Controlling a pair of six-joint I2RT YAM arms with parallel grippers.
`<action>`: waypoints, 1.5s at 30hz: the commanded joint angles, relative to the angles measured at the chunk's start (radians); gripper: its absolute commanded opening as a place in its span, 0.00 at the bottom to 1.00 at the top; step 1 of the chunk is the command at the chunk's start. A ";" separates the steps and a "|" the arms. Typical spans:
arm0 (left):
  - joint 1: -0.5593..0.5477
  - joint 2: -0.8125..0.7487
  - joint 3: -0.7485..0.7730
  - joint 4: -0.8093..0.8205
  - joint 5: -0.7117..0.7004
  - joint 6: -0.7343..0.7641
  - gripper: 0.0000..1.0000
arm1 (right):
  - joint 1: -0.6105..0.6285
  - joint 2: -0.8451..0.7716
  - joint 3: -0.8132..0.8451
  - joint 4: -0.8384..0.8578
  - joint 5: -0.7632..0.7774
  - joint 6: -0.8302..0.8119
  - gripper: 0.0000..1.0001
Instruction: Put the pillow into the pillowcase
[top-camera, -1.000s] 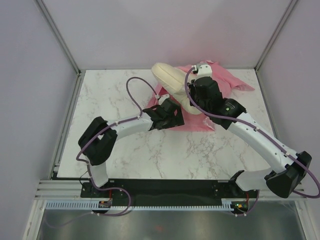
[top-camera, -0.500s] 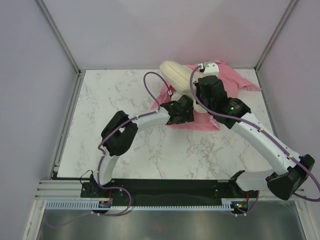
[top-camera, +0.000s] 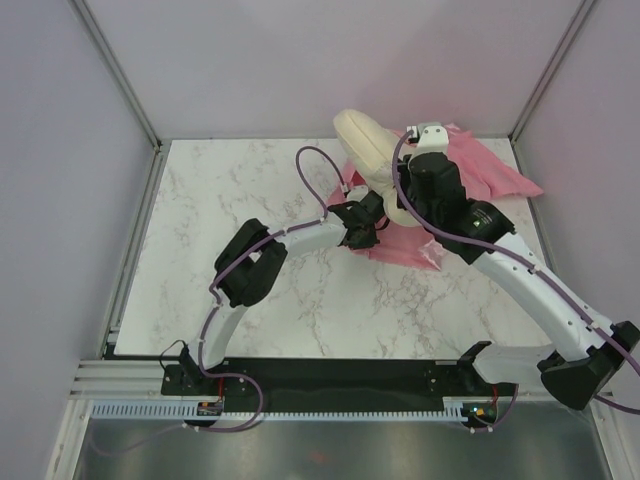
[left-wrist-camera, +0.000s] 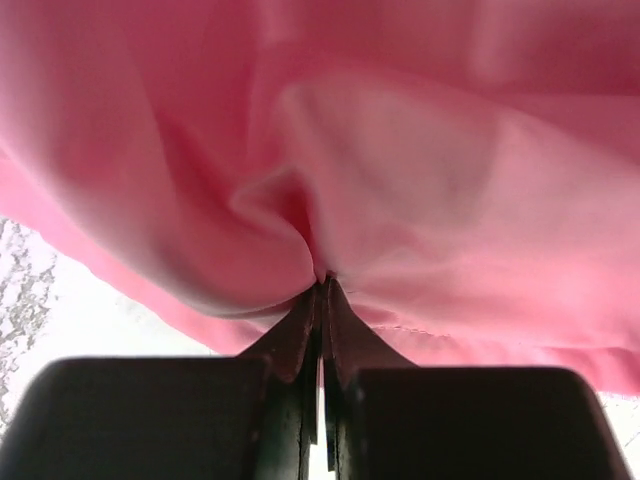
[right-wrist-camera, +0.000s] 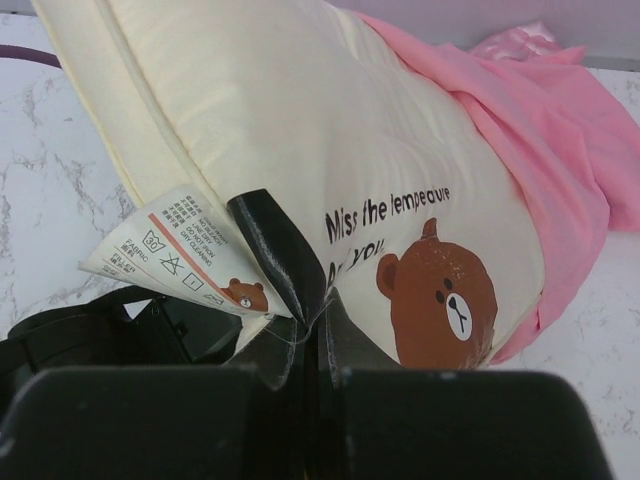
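Note:
The cream pillow (top-camera: 362, 148) stands tilted at the back of the table, its lower end inside the mouth of the pink pillowcase (top-camera: 495, 178). In the right wrist view the pillow (right-wrist-camera: 300, 130) shows its brown bear face and dark text, with the pillowcase (right-wrist-camera: 545, 135) wrapped round its far end. My right gripper (right-wrist-camera: 325, 300) is shut on the pillow's near seam, beside the white care label (right-wrist-camera: 165, 250). My left gripper (top-camera: 372, 216) is shut on a pinched fold of the pillowcase (left-wrist-camera: 400, 180) at its near edge, jaws (left-wrist-camera: 325, 282) pressed together on the fabric.
The white marble table (top-camera: 230, 190) stretches to the left and the front of both arms. Pale walls and metal rails close it in at the back and sides. The left arm's purple cable (top-camera: 318, 165) loops above the table near the pillow.
My left gripper reached right to the pillowcase's edge and closed on the fabric. The right arm, the pillow and the pillowcase all shifted to the right.

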 joint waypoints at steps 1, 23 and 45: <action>-0.011 0.015 -0.026 -0.007 0.034 0.007 0.02 | 0.024 -0.064 0.041 0.108 -0.056 0.040 0.00; 0.185 -0.842 -0.405 0.013 0.484 0.244 0.02 | 0.026 -0.055 -0.175 0.105 -0.238 -0.032 0.00; 0.267 -1.034 -0.730 0.097 0.430 0.046 0.94 | 0.052 0.077 0.154 0.069 -0.131 0.052 0.00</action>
